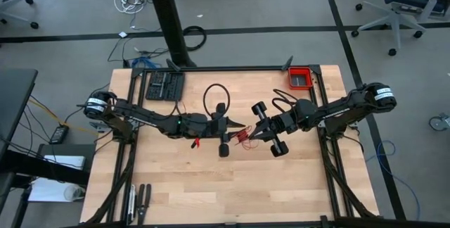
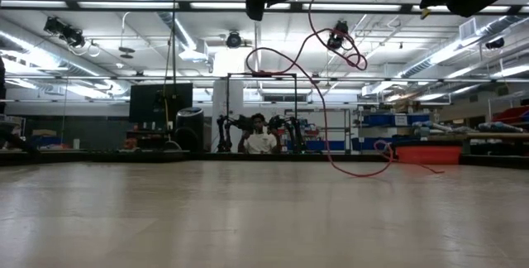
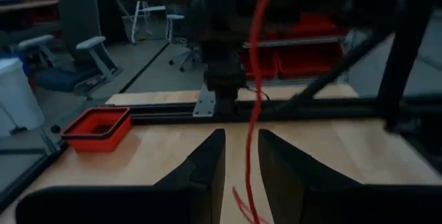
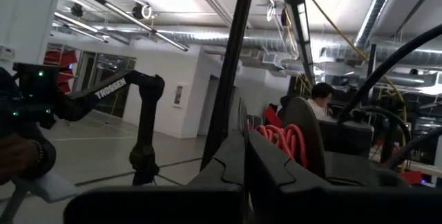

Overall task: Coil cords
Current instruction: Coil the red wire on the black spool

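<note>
Nearest the lens: the left gripper (image 3: 240, 175) fills the foot of its wrist view, two dark fingers (image 3: 207, 162) parted by a narrow gap, with the red cord (image 3: 254, 92) running down into that gap.
Left gripper state: partly open; whether the pads actually pinch the strand, I cannot tell.
Right gripper (image 4: 245, 162): jaws pressed shut, a small bunch of red loops sitting just beside the fingertips; it seems to be clamped on the cord, judging by how the loops bunch at its tips in its wrist view.
Cord position: lifted off the wooden table (image 1: 211, 186), strung in loose loops between the two grippers near mid-table, one loop sagging to the surface in the low view (image 2: 364, 169).
Key relation: the cord lies directly between the fingertips, which face each other; its long axis runs roughly arm to arm, with slack drooping below. Both grippers are equally close to it.
Room to move: bare board in front of the arms; the black cable loop (image 1: 214, 96) and red bin (image 1: 301, 77) sit behind, near the far edge, apart from the cord.
</note>
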